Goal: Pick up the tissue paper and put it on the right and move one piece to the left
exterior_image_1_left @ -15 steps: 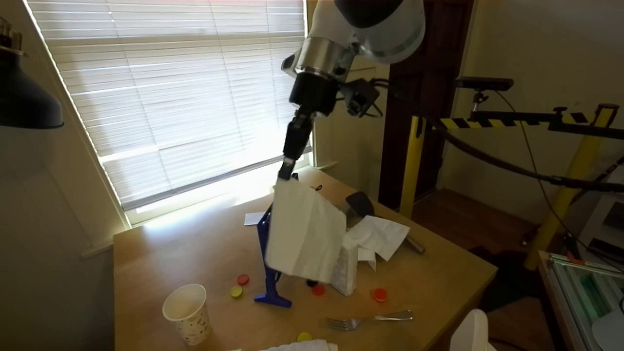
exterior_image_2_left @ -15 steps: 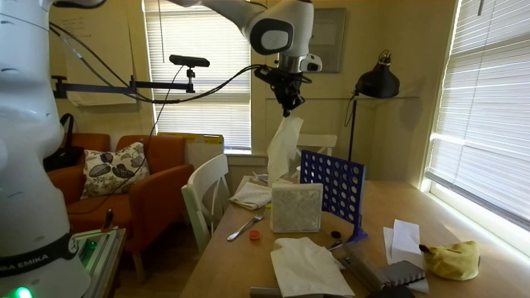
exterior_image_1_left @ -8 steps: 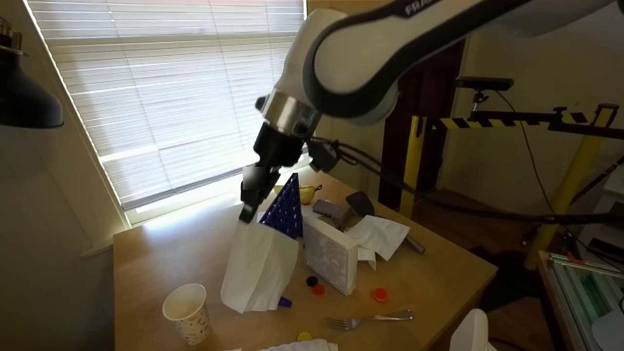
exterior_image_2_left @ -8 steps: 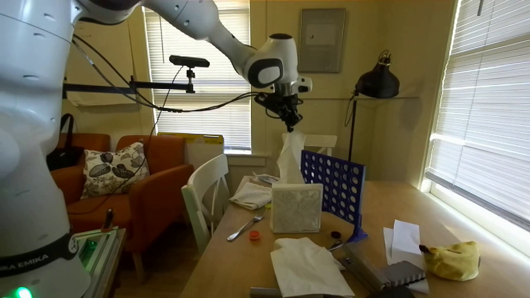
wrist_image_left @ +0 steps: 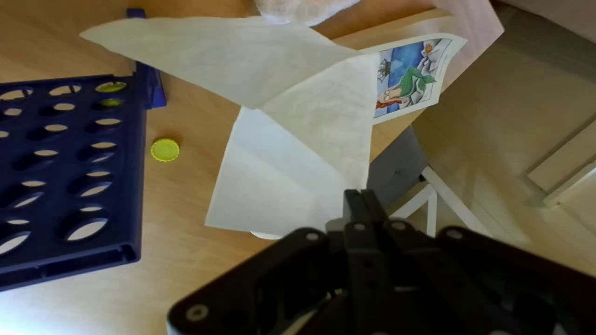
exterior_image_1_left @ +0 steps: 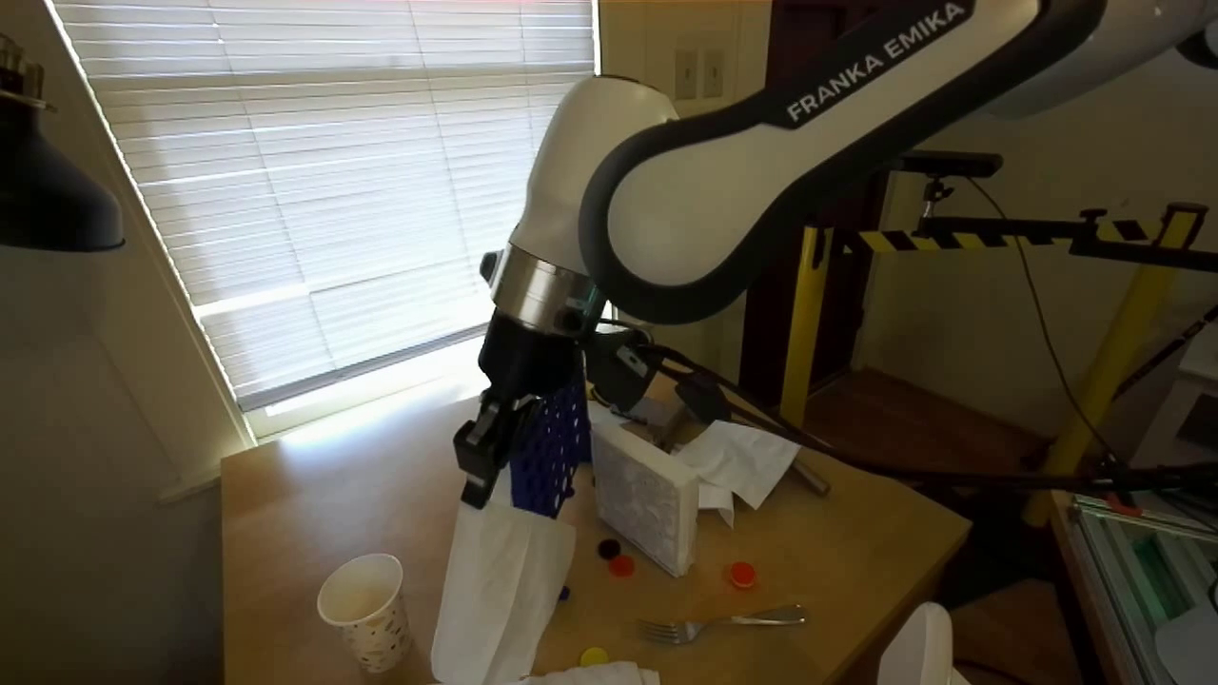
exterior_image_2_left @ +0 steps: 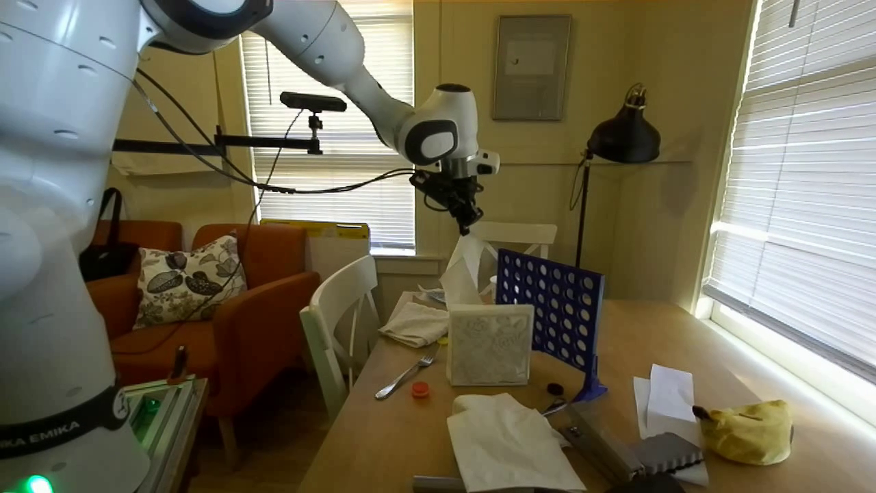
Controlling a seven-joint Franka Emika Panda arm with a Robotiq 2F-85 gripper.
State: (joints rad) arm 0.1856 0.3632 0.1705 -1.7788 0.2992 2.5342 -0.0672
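Likely late in the task — the tissue paper (exterior_image_2_left: 513,445) lies on the right, apparently placed; the gripper (wrist_image_left: 360,192) is clenched on one piece (exterior_image_1_left: 504,590) that hangs near the paper cup (exterior_image_1_left: 366,609), lowering and freeing probably left; the cup stands upright, its contents unseen

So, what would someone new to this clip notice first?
Probably the white tissue sheet hanging from the closed gripper, left of the blue grid frame in an exterior view. That frame, full of round holes, stands upright on the table. Next might come the orange seat with its patterned cushion, in the background at the left of that view.
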